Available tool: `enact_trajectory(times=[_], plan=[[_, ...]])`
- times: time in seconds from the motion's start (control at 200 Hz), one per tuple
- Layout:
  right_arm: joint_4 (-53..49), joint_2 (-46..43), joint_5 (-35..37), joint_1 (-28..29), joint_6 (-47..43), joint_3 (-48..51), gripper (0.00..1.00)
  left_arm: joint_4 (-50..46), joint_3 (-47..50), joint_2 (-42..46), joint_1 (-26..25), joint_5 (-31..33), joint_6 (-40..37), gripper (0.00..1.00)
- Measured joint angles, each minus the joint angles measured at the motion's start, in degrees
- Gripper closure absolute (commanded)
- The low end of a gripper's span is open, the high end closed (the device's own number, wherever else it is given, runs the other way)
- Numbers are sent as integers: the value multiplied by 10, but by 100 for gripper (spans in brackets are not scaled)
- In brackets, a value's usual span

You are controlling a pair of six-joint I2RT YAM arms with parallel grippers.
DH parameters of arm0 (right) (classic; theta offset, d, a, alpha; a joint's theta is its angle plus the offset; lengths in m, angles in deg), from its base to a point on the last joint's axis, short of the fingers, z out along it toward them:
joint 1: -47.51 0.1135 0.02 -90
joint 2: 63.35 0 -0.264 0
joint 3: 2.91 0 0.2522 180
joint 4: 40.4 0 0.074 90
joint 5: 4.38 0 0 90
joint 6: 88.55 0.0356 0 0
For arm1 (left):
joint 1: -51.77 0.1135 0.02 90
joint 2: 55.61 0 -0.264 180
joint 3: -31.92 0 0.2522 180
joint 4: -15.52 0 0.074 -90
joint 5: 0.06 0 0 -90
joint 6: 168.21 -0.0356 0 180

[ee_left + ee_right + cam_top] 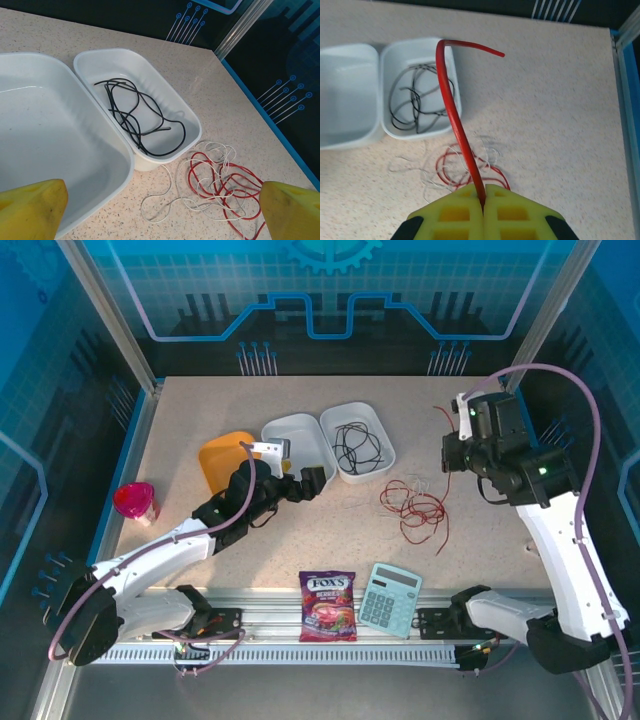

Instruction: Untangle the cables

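The table (330, 540) is beige, speckled and matte. Two glossy white plastic tubs w/ rounded corners sit side by side, touching. The left tub (50, 125) is bare inside. The right tub (155, 75) holds the black cable (142, 117), thin and smooth, in loose overlapping loops.

In the top view, at approx. 4 o'clock of that tub, the red cable (420, 510) lies on the table in round coils. A finer white cable (197, 195) is threaded through them; which strand crosses over which is hard to tell.

The right gripper (484, 200) has yellow ribbed pads, pressed together on one end of the red cable. That end rises from the pads in a curve and hooks over at the tip. This gripper sits at approx. 1 o'clock of the coils. Its wrist view blurs the coils; the pale strands there are prob. the white cable.

The left gripper (162, 212) has its jaws wide apart w/ nothing between them. Its yellow tips are cut off at the bottom corners of its wrist view.
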Motion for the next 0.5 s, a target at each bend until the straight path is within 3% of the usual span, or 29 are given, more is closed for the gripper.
enact_trajectory(times=[0.5], plan=[[40, -9, -83, 0, -31, -96, 100, 13, 0, 0, 0, -17, 0, 1]])
